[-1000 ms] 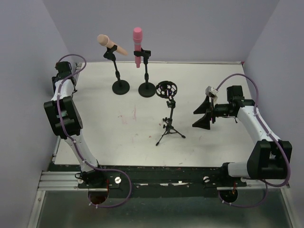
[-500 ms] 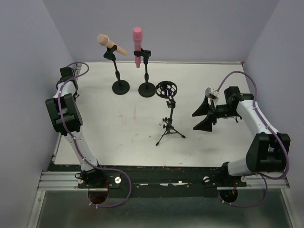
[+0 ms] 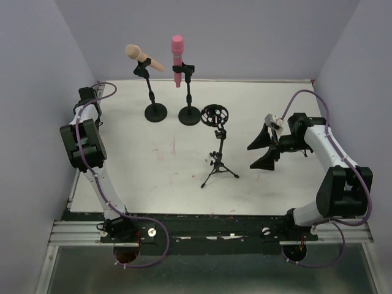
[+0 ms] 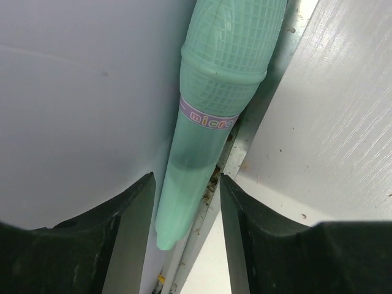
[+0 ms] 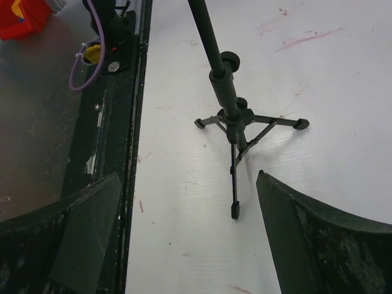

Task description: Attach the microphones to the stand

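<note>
Jaws of the left gripper (image 4: 187, 180) stand apart, straddling the mint green microphone (image 4: 214, 92) at the wall (image 4: 73, 92). Right gripper (image 5: 187, 177) spread wide, empty, to the right of the tripod stand (image 5: 236, 122).

The left arm was stretched toward the far left corner, elbow raised. The left hand (image 4: 187, 184) pointed downward, fingers partly spread. The right arm was bent inward from the right, and the right hand (image 3: 260, 154) faced left, fingers spread wide.
</note>
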Robot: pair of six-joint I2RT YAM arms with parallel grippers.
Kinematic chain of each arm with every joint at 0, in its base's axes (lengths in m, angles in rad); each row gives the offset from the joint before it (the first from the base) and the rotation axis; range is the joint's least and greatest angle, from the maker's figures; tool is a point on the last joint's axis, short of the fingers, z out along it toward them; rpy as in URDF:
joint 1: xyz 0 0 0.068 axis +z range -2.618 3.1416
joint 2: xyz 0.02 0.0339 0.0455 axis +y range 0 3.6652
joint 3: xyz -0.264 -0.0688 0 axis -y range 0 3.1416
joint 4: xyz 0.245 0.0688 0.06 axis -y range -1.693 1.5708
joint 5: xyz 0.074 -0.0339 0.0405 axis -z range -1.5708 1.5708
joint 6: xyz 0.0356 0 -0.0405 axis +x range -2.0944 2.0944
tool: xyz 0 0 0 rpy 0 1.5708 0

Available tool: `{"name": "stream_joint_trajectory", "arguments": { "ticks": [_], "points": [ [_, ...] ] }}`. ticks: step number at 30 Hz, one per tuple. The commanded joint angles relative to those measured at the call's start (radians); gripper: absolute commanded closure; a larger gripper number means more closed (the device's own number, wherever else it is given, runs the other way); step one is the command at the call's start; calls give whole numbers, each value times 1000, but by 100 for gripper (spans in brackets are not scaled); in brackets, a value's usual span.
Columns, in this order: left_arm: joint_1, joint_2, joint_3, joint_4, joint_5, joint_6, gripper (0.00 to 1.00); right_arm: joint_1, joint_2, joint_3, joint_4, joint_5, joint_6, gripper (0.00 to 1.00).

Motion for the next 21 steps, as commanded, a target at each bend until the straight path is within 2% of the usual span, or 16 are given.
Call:
{"name": "stream_joint_trajectory", "arguments": {
  "ticks": [1,5,9,11,14,19,21],
  "points": [
    [3,33,37,-34,3,44,43,-3,8,31,-105,-33,-53,0],
    [6,42,40,-46,-8,49,43,-3,7,34,-106,-33,-46,0],
    [6,57,69,-77,-2,44,49,-3,8,34,-105,-34,-45,0],
    [6,54,63,-72,-2,44,59,-3,5,34,-105,-36,-45,0],
    [10,50,61,-72,6,43,63,-3,1,34,-106,-34,-45,0],
    [17,48,66,-82,29,38,61,-3,-10,35,-105,-36,-42,0],
    [18,48,67,-86,37,37,53,-3,-10,34,-106,-40,-40,0]
  ]
}}
